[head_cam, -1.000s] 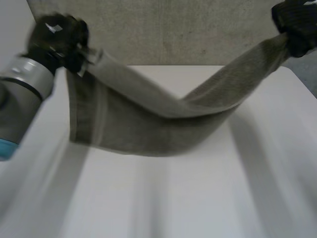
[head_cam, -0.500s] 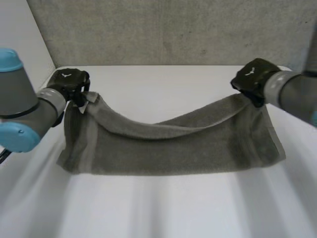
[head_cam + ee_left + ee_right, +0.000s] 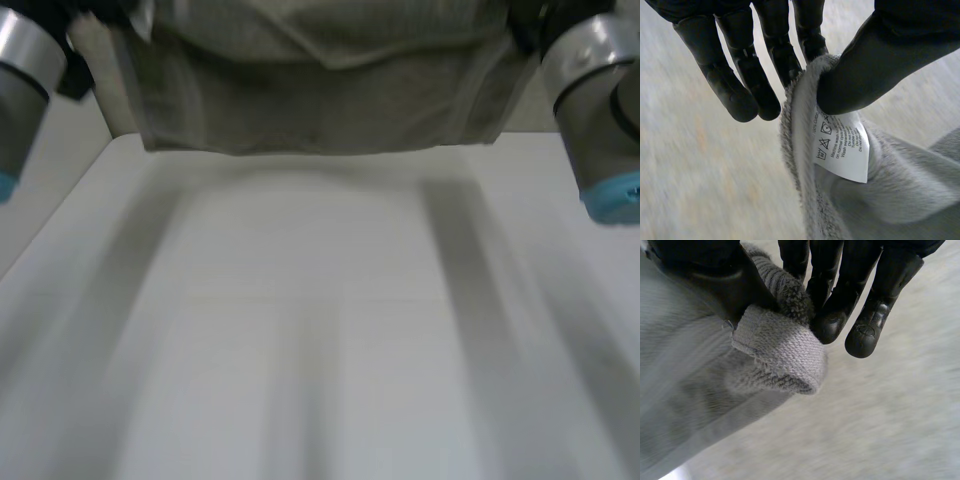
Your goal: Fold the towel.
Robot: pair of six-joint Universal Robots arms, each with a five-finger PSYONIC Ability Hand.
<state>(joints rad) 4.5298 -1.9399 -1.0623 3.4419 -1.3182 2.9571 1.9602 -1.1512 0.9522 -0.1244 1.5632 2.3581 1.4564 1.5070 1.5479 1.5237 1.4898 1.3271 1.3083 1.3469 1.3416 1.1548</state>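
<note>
The towel (image 3: 320, 100) hung spread between the two hands, over the far part of the white bench (image 3: 320, 350). The left hand (image 3: 880, 60) pinched one top corner between its thumb and fingers (image 3: 785, 60), and a white care label (image 3: 842, 150) dangled just below the thumb. The right hand (image 3: 840, 295) pinched the opposite corner against its thumb, with the hem rolled over at its fingertips (image 3: 827, 325).
</note>
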